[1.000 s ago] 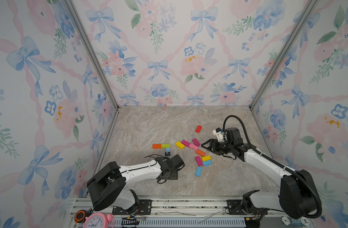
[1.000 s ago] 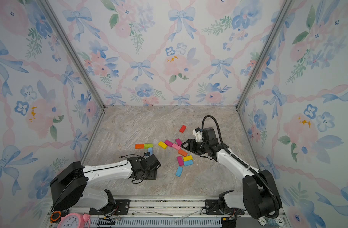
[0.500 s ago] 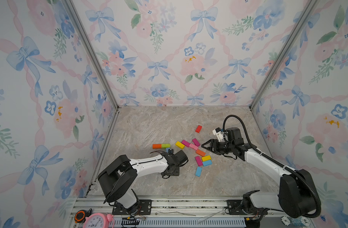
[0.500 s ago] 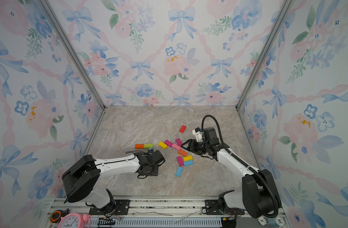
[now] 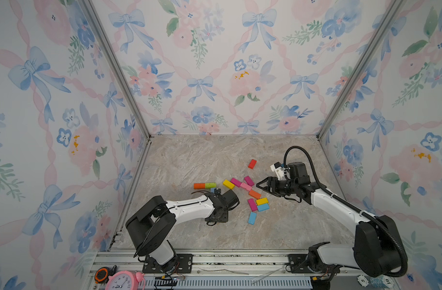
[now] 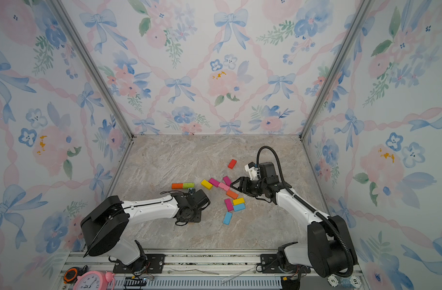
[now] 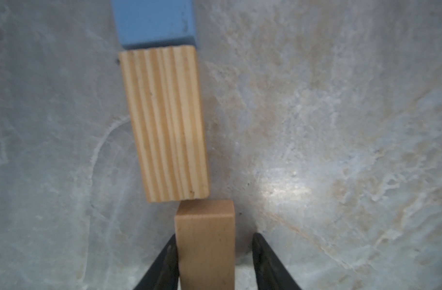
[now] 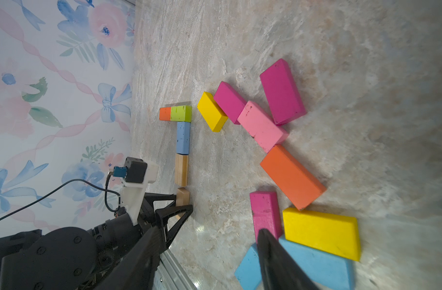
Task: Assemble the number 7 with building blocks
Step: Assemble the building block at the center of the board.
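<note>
Reaching farther in than a second ago, the left arm has brought the left gripper (image 7: 213, 237) to the near end of the block column, and its fingers have drawn closer together. The right arm and the loose blocks lie as before.

Fifteen building blocks show in all: three magenta, three blue, two orange, two yellow, two plain wood, one green, one pink and one red block (image 5: 252, 164). There are two grippers.

The near wood block (image 7: 204, 241) stands between the left fingers. One finger (image 7: 164, 263) touches its side and the other stands just off it, so the block is straddled, not pinched. Just past the fingertips the second wood block (image 7: 164, 123) meets its end, set a little to one side. Beyond that, touching, lies a blue block (image 7: 154, 22). In the right wrist view this line runs on to the green block (image 8: 181, 113), which has an orange block (image 8: 164, 113) against it.

The right gripper (image 5: 260, 186) has its fingers spread, with no block between them. One finger (image 8: 272, 253) hangs over a magenta block (image 8: 265, 213) and a light blue block (image 8: 317, 266). The second orange block (image 8: 291, 175) and the pink block (image 8: 261, 125) lie just ahead of the tips.
</note>
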`<state>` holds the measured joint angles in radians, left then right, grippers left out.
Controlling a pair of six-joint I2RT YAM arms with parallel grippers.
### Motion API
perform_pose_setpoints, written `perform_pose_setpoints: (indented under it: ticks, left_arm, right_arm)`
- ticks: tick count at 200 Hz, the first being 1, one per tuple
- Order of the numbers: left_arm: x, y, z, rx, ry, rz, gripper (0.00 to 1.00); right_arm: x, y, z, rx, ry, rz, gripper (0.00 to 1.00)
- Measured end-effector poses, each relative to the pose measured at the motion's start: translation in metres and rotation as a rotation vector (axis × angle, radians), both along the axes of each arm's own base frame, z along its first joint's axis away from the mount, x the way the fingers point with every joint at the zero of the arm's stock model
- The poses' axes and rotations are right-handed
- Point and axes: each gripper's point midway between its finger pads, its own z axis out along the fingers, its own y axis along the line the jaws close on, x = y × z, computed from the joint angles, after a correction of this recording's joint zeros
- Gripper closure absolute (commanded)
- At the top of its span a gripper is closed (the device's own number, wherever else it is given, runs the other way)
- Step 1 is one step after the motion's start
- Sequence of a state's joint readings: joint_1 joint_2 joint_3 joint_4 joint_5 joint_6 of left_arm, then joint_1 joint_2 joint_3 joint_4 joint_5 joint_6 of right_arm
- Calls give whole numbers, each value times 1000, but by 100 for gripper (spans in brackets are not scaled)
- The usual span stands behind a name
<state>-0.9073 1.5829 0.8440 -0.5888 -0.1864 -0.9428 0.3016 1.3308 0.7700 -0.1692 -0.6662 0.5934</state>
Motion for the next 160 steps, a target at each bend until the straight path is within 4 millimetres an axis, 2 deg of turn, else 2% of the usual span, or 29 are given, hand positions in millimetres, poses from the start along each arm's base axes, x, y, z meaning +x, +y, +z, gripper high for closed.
perform_pose_setpoints:
  ticks: [34, 45, 122, 160]
  left_arm:
    - [1, 1, 0, -1, 0, 5, 56]
    - [1, 1, 0, -1, -1, 4, 61]
    - [2, 1, 0, 0, -3, 2, 62]
    - [3, 2, 0, -1, -4, 5, 68]
  right_arm:
    - [0, 0, 0, 0, 1, 0, 36]
    - [0, 0, -1, -1, 3, 0, 36]
    - [2, -3, -1, 2, 3, -8, 36]
    - [2, -4, 0, 5, 4, -10, 36]
